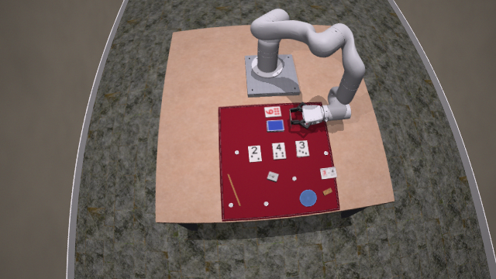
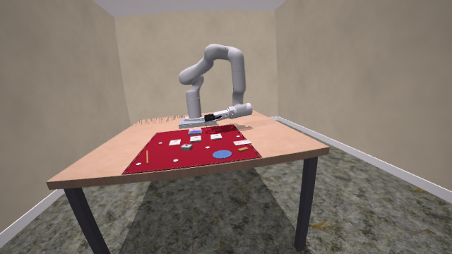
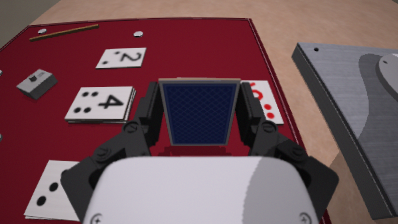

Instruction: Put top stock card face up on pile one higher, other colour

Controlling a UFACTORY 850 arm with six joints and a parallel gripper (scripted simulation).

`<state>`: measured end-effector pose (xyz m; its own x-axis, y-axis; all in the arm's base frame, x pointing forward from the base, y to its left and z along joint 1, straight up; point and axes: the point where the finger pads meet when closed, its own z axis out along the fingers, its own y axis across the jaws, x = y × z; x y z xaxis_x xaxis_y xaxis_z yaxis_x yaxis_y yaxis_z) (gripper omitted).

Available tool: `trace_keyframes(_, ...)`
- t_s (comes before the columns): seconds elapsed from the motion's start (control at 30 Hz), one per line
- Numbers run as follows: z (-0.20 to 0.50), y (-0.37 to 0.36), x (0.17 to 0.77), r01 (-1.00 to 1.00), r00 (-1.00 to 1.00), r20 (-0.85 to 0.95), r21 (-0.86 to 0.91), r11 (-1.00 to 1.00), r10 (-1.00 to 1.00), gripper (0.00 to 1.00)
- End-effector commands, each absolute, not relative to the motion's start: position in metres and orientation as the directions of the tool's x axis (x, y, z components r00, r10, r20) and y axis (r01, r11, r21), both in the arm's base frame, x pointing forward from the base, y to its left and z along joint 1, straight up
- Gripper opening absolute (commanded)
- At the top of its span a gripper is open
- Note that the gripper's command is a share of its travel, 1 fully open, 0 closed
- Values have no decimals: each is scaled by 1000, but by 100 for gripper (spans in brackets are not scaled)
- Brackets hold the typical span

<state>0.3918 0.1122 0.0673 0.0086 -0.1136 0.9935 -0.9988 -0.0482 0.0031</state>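
Note:
My gripper (image 1: 294, 117) (image 2: 208, 118) (image 3: 199, 95) lies level a little above the red card cloth (image 1: 232, 132) (image 2: 166, 155) (image 3: 200, 40), just right of the stock. It is shut on a card (image 3: 200, 112) by its side edges, and the card's blue back faces the wrist camera. The face-down blue stock (image 1: 275, 125) (image 2: 195, 131) lies to the left of the fingers. The waste, a red 6 (image 1: 273, 111) (image 3: 265, 102), lies behind it. The three piles show a black 2 (image 1: 254, 153) (image 3: 122, 58), a black 4 (image 1: 279, 150) (image 3: 102, 103) and a black 3 (image 1: 302, 148) (image 3: 52, 192).
On the cloth lie a grey block (image 1: 273, 177) (image 3: 36, 83), a blue disc (image 1: 308, 198) (image 2: 222, 154), a wooden stick (image 1: 233, 189) (image 3: 63, 32), a small brown block (image 1: 327, 191), a small red-printed card (image 1: 328, 173) and several white chips. The arm's grey base plate (image 1: 287, 81) (image 3: 340, 100) is behind the cloth.

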Motion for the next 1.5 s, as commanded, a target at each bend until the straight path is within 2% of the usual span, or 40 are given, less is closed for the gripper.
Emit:
trace_keyframes(0.0, 67, 113, 392, -999, 5, 997, 2, -48, -73, 63)
trace_keyframes(0.83, 67, 113, 392, -999, 4, 999, 1, -49, -54, 63)
trace_keyframes(0.87, 67, 113, 392, -999, 4, 999, 1, -49, -54, 72)
trace_keyframes(1.47, 67, 113, 392, -999, 4, 999, 1, -49, -54, 72)
